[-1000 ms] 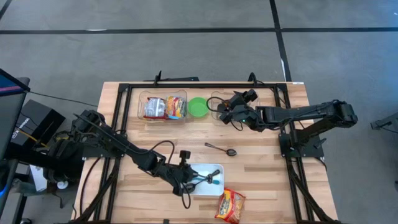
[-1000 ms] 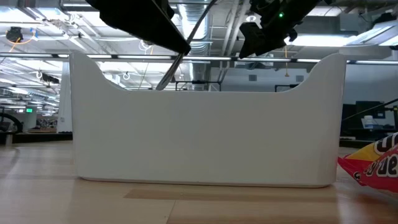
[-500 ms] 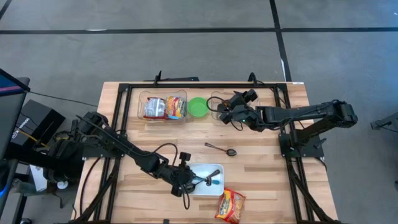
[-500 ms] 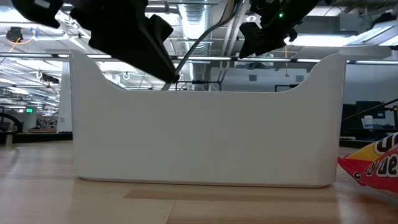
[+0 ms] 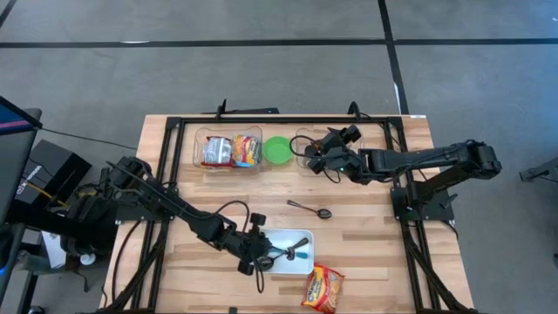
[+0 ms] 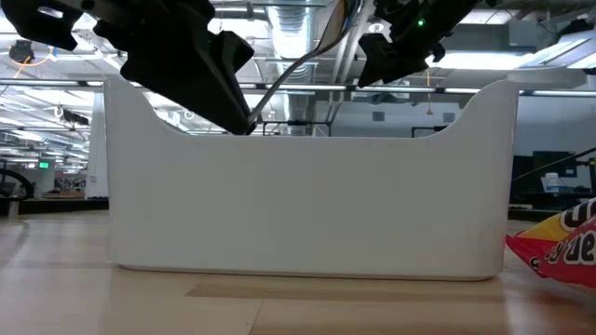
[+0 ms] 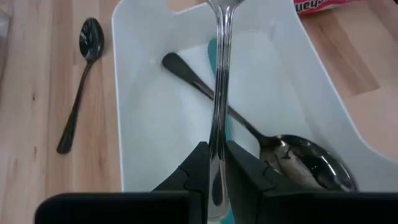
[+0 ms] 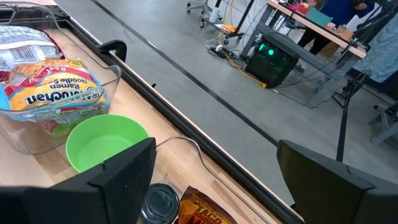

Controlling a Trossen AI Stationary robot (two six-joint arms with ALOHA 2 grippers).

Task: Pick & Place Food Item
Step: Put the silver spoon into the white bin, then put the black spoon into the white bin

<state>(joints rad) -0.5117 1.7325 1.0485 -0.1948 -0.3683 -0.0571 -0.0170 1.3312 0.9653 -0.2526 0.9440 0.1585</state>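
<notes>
- Ramen packet (image 5: 323, 289): the loose food item lies flat near the front edge of the tabletop (image 5: 375, 244), just beside the front right corner of the white tray (image 5: 307, 235); more packets sit in a clear container (image 5: 228, 150) near the back edge, next to a green bowl (image 5: 278, 150).
- Left gripper (image 7: 214, 177): clenched on the handle of a metal utensil (image 7: 219, 93), held over the white tray, which already holds a large spoon (image 7: 273, 149) lying across a teal utensil.
- A dark spoon (image 5: 309, 208) rests on the bare wood, between the tray and the back row.
- Right gripper (image 5: 321, 155): released, jaws wide, hovering near the back edge over a second clear container beside the green bowl; nothing is held.
- Judgement: the step in hand looks like setting the utensil into the tray. Lower it until it rests inside the walls before releasing, keep it clear of the large spoon, then withdraw straight up so the fingers do not drag the tray toward the packet.
</notes>
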